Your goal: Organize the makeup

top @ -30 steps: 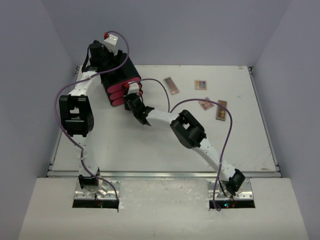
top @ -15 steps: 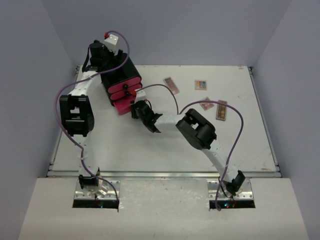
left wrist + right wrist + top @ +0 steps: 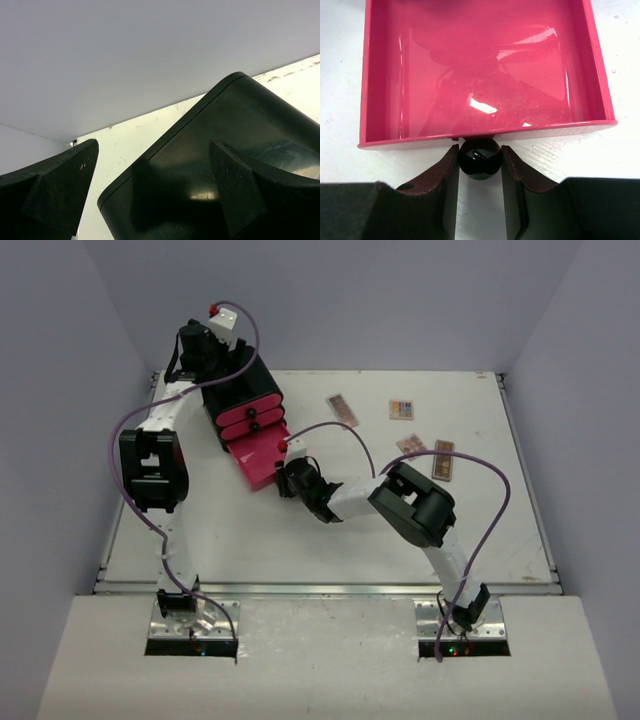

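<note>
pale grey walls close in a white bench (image 3: 300, 540), scuffed along its far edge in the left wrist view. at the back left stands a black chest (image 3: 240, 388) with pink drawer fronts. its lowest pink drawer (image 3: 258, 455) sticks out toward the near right, and what shows of it in the right wrist view is bare and glossy.

the makeup lies well apart from the chest, on the back right of the bench. a slanted palette (image 3: 342, 410) has its long axis running from far left to near right. just right of it sits a squarish multicolour palette (image 3: 402, 409), roughly square to the bench edges. nearer, a pink palette (image 3: 411, 446) lies tilted, partly hidden by a purple cable (image 3: 480, 465). beside it a long tan palette (image 3: 443, 460) points almost straight front to back.

the right tool (image 3: 480, 152) is clenched on the drawer's round black knob (image 3: 479, 159), a finger on each side. the left tool (image 3: 152, 150) is released and spread wide at the chest's top, one finger over the lid, the other clear of its edge.
</note>
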Motion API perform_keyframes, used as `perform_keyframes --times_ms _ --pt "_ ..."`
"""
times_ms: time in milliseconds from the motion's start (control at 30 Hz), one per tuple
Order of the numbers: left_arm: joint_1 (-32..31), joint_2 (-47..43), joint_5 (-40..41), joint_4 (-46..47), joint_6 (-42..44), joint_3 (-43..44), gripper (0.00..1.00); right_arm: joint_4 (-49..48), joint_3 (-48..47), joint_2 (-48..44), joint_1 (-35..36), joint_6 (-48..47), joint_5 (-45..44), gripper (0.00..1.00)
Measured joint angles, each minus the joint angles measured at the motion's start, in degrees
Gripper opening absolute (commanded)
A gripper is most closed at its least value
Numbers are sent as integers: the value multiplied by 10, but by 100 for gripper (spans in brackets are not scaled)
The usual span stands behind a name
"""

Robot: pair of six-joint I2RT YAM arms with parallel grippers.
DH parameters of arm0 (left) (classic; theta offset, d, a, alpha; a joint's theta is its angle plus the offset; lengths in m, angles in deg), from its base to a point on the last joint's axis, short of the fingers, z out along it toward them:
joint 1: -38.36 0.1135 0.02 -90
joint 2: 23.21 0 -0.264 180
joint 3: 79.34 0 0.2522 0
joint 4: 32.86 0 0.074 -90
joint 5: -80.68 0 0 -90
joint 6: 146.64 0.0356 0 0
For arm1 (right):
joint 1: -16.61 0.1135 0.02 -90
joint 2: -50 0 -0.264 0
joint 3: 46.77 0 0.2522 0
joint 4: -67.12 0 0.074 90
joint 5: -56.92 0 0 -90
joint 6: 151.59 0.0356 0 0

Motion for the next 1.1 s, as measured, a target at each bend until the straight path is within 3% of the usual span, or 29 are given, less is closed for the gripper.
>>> perform_keyframes --times_ms 233,467,633,967,1100 --pt "0 0 1 -1 4 0 93 10 -2 -2 0 10 12 33" --pt "0 0 2 -6 6 3 93 48 -16 -6 -1 39 39 71" --pt "0 0 2 -8 6 4 94 72 38 -64 0 43 45 92" --pt "0 0 4 -16 8 8 94 228 83 -263 -7 -4 46 97" --pt "0 0 4 -25 8 13 94 358 46 -329 -99 4 83 97"
